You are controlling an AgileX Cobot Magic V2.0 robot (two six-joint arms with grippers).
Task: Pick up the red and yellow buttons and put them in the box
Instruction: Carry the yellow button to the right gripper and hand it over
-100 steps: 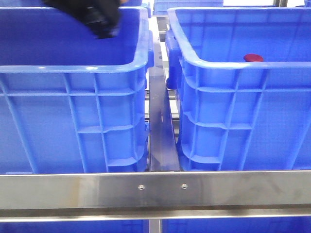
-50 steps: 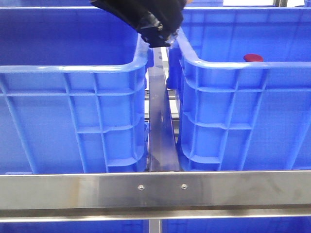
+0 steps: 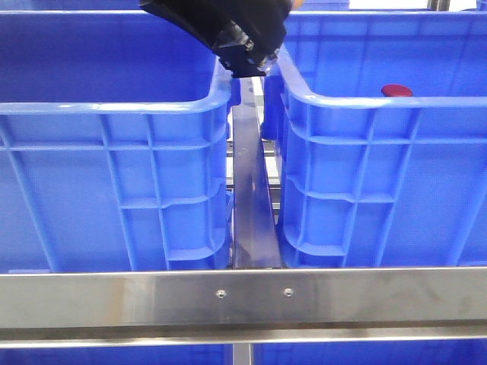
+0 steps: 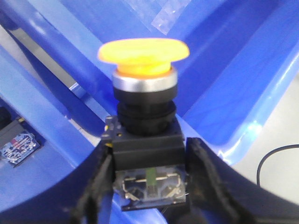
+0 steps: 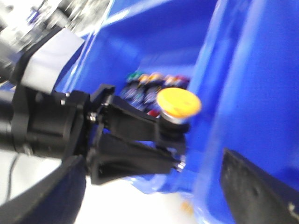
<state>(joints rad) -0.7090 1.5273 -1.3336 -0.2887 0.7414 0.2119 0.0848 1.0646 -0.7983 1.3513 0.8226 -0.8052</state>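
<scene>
My left gripper (image 3: 245,47) hangs over the gap between two blue crates, at their rims. It is shut on a yellow button (image 4: 142,53), a mushroom cap on a black body with a clear contact block, held between both fingers (image 4: 96,186). The right wrist view shows the same yellow button (image 5: 178,103) in the left gripper. A dark-red button (image 3: 396,91) lies inside the right crate (image 3: 365,106). The left crate (image 3: 114,110) shows nothing inside from the front. My right gripper (image 5: 154,200) is open and empty, and out of the front view.
A steel rail (image 3: 243,298) crosses in front of both crates, and a metal bar (image 3: 251,198) runs between them. Several other coloured buttons (image 5: 149,81) lie in a crate beyond the left gripper. A black cable (image 4: 275,156) lies outside the crate wall.
My left gripper moved right from over the left crate to above the gap between the crates, then stayed nearly still. The red button has not moved.
</scene>
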